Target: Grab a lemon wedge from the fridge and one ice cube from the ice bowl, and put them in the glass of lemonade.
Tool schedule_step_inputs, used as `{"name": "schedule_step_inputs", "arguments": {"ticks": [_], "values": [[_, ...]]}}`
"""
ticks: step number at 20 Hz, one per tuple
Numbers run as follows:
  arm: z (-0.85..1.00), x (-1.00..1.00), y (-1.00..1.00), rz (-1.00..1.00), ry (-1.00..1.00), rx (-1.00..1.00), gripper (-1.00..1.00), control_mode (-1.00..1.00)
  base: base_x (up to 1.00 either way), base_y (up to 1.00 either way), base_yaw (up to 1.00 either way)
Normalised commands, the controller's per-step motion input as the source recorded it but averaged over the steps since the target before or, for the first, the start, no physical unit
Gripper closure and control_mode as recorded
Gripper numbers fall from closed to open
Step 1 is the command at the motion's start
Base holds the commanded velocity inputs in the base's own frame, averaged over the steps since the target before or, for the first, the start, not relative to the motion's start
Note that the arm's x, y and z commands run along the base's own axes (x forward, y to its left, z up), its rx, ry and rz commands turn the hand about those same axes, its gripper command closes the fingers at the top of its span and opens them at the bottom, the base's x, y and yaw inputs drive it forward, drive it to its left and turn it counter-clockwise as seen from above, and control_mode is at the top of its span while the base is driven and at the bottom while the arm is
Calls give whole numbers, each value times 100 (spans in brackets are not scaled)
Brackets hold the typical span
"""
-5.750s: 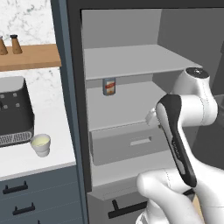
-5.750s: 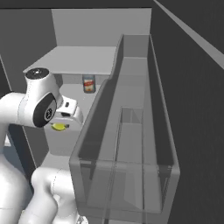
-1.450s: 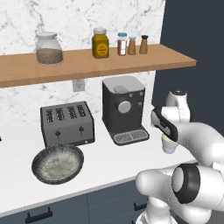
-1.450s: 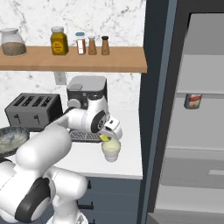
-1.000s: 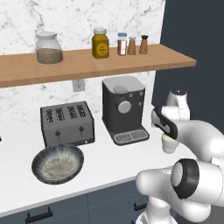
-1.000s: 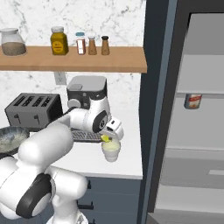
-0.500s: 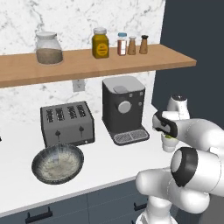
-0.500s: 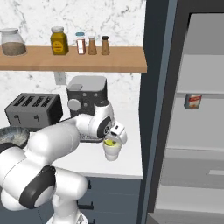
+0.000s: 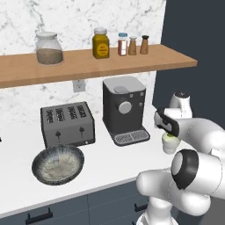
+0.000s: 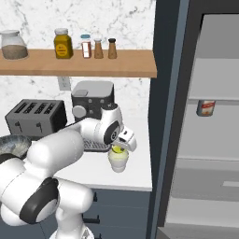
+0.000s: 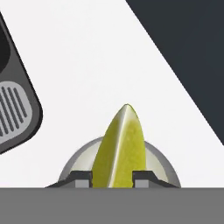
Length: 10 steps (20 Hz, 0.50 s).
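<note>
The gripper (image 11: 112, 175) shows little of itself in the hand view: only its two finger tips (image 11: 80, 176) rise at the bottom, and the band below cuts them off. They are closed on the lemon wedge (image 11: 119, 146), which stands pointed end forward between the jaws. Right under the jaws lies the round rim of the glass of lemonade (image 11: 162, 162), half hidden by the wedge; its liquid cannot be made out there. In the right base view the wedge (image 10: 118, 150) is a small yellow spot just above the glass (image 10: 117, 161), and whether it touches the drink cannot be told. Beside the jaws stands the coffee machine (image 9: 124, 109), near but apart; bare white counter (image 11: 100, 65) lies ahead of them, and the dark fridge (image 10: 171, 112) side closes off the other flank. The ice bowl (image 9: 58, 164) sits well apart from the jaws, in front of the toaster (image 9: 67, 124); its contents are too fine to tell
</note>
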Motion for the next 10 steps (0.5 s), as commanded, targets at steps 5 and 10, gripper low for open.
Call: {"name": "schedule_step_inputs", "arguments": {"ticks": [5,10], "values": [[3,-12,2,0,-6,0,100,-100,0,0,0],[0,-1,6,0,-8,0,100,-100,0,0,0]]}}
